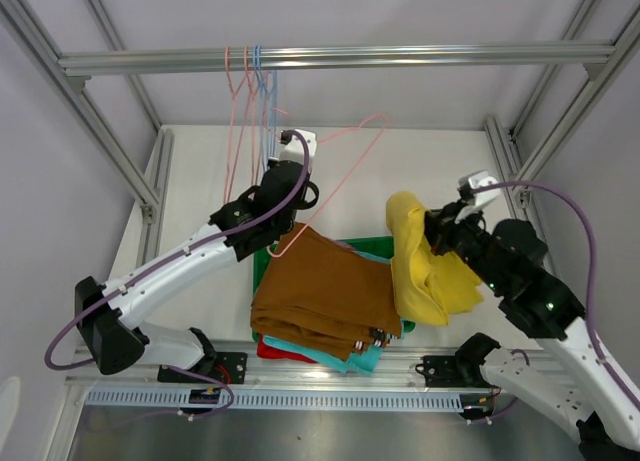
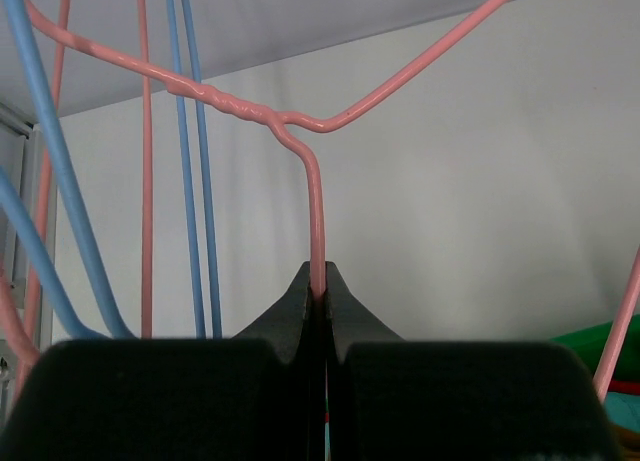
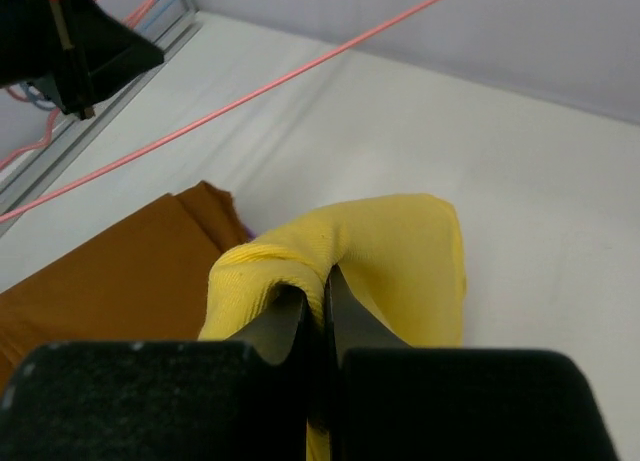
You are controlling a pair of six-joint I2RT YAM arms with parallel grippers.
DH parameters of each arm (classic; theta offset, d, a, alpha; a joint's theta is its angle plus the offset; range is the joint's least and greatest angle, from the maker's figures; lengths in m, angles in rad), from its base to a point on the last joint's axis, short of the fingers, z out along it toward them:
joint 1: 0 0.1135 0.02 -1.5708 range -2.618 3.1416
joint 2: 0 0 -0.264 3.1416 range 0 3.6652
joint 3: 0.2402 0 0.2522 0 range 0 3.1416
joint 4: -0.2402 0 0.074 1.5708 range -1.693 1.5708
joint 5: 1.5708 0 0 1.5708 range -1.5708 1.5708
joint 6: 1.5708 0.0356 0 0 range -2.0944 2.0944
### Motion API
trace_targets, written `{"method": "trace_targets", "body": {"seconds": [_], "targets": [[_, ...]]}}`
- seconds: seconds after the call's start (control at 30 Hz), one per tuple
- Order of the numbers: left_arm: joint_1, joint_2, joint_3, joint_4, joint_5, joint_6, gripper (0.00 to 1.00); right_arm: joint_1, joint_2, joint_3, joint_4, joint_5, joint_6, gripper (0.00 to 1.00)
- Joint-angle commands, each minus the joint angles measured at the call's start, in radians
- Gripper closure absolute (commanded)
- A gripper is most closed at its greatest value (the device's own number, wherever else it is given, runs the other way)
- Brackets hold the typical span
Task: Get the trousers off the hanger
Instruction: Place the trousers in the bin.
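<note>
Nearest the arm bases, the green tray (image 1: pixel 262 264) holds a stack. The brown trousers (image 1: pixel 325 286) lie flat on top, and edges of the teal trousers (image 1: pixel 340 359) and red trousers (image 1: pixel 272 352) show beneath at the near side. A lilac edge can be made out at the back.

Just right of the tray, the right gripper (image 3: pixel 320 286) is clamped on a fold of the yellow trousers (image 1: pixel 420 266). The cloth hangs below the jaws, its long axis running down towards the table. This pair is clear of any wire.

The governing relation is that the stack lies to the left of the right gripper and lower, so a leftward carry and a lowering appear to be what remains for this pair. The right arm is the nearer one for that.

Farther back, the left gripper (image 2: pixel 317 291) is pinched shut on the neck of the bare pink hanger (image 2: pixel 316 211). No cloth is on it. Spare hangers (image 1: pixel 258 71) hang on the rail (image 1: pixel 400 54) beyond.
</note>
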Motion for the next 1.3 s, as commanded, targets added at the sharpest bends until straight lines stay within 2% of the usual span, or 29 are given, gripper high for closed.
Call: {"method": "trace_targets", "body": {"seconds": [0.0, 0.13, 0.4, 0.7, 0.83, 0.87, 0.9, 0.93, 1.0, 1.1, 1.27], "targets": [[0.007, -0.065, 0.011, 0.029, 0.013, -0.011, 0.99, 0.016, 0.048, -0.004, 0.269, -0.184, 0.111, 1.0], [0.022, -0.088, 0.009, 0.026, 0.032, -0.025, 1.0, 0.103, 0.088, -0.01, 0.338, -0.181, 0.134, 1.0], [0.056, -0.128, 0.009, 0.025, 0.056, -0.037, 1.0, 0.445, 0.232, -0.001, 0.438, -0.003, 0.092, 1.0], [0.061, -0.148, 0.0, 0.028, 0.062, -0.034, 0.99, 0.608, 0.56, -0.048, 0.611, 0.088, 0.099, 1.0], [0.061, -0.151, 0.0, 0.026, 0.075, -0.039, 0.99, 0.646, 0.658, -0.044, 0.647, 0.071, 0.113, 1.0], [0.061, -0.151, -0.002, 0.026, 0.084, -0.04, 0.99, 0.666, 0.673, -0.033, 0.636, 0.074, 0.113, 0.91], [0.061, -0.151, -0.003, 0.026, 0.087, -0.042, 0.99, 0.676, 0.699, -0.01, 0.605, 0.077, 0.113, 0.61], [0.061, -0.149, -0.002, 0.023, 0.091, -0.044, 0.99, 0.686, 0.707, 0.001, 0.587, 0.097, 0.101, 0.45], [0.061, -0.143, -0.005, 0.026, 0.102, -0.045, 0.99, 0.734, 0.719, 0.03, 0.54, 0.149, 0.085, 0.24], [0.061, -0.131, -0.005, 0.023, 0.105, -0.045, 0.99, 0.768, 0.7, 0.067, 0.477, 0.145, 0.095, 0.13], [0.061, -0.122, -0.003, 0.018, 0.116, -0.051, 0.99, 0.827, 0.611, 0.16, 0.397, 0.051, 0.111, 0.08]]}}
